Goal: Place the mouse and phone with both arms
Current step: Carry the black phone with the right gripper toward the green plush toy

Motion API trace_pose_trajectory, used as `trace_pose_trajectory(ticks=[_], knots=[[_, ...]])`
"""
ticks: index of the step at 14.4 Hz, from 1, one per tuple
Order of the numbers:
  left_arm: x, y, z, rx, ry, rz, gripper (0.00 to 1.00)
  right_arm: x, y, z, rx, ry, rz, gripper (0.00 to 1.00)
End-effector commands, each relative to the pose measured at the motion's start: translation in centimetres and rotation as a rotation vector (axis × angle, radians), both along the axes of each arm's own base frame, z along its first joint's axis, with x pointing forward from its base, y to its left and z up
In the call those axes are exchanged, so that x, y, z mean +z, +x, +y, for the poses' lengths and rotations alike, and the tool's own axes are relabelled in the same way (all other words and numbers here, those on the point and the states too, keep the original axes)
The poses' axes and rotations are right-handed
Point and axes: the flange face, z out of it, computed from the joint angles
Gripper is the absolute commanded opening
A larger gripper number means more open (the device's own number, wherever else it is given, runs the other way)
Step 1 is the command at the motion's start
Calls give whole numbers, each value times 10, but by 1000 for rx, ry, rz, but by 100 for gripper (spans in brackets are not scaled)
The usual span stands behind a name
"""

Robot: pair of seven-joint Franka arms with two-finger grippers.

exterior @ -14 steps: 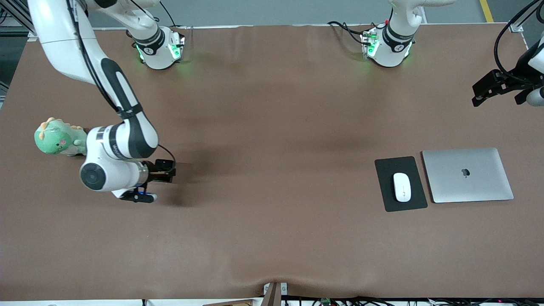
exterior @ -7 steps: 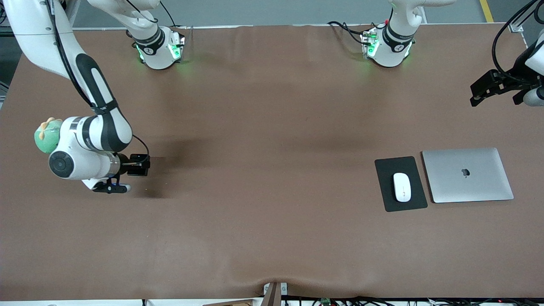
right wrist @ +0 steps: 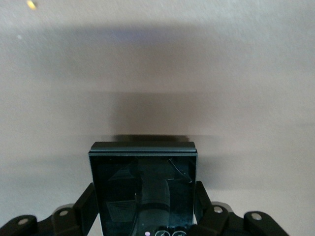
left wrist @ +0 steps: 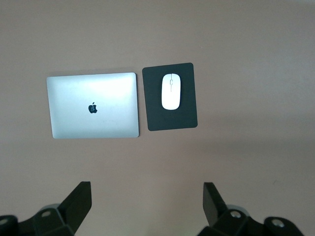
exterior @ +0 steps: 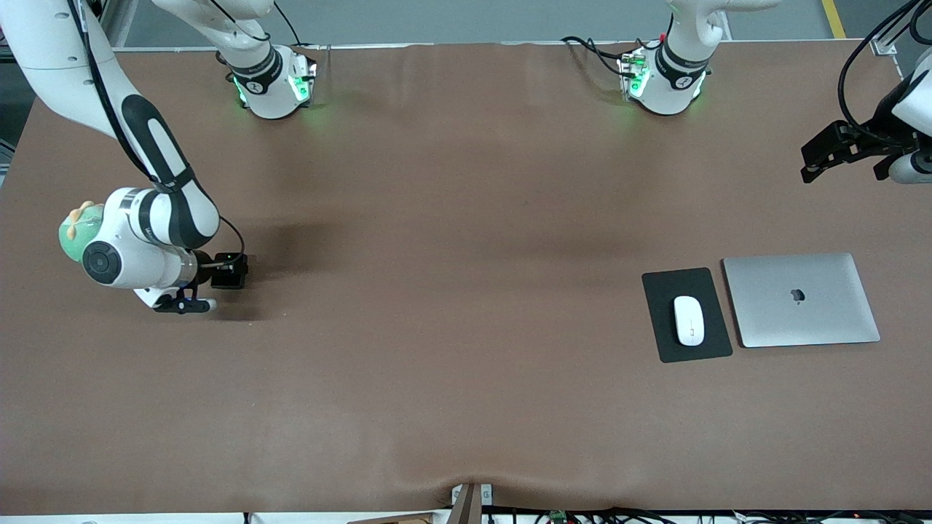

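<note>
Already the mouse (exterior: 689, 320) lies on the dark pad (exterior: 686, 314) beside the laptop (exterior: 801, 300), so that part looks done. The right gripper (exterior: 191, 304) grasps the phone (right wrist: 143, 187) low over the table's right-arm end, not yet placed. The left gripper (exterior: 826, 156) waits released, up over the left-arm end.

Front view: high, across the surface (exterior: 466, 407), facing both bases. Left wrist view: looked down from well above; shared laptop (exterior: 801, 300) (left wrist: 93, 105). Right wrist view: close to surface.
</note>
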Motion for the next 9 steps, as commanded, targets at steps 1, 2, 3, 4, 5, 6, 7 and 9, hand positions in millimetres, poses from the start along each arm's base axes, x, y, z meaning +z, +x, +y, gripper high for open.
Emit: trace_pose_trajectory(ticks=[1,2,3,4,5,6,7,9], knots=[[2,-3,-2,-25,-5,4,100,10,-27,-4,24,-3,-27,0],[2,-3,-3,-18,-10,5,100,6,-34,-6,26,-8,-24,0],[2,-3,-4,-13,-10,5,100,5,-37,-12,20,-11,-23,0],[3,-3,-8,-18,-12,2,100,3,-40,-13,18,-11,-17,0],[2,-3,-9,-20,-12,3,100,0,-42,-13,21,-12,-23,0],[1,-2,-9,-18,-12,3,100,-3,-45,-14,26,-10,-22,0],[1,-2,-9,-18,-12,2,100,-2,-44,-18,22,-10,-24,4],[-3,1,-10,-20,-10,8,100,-2,-42,-22,22,-11,-25,59]])
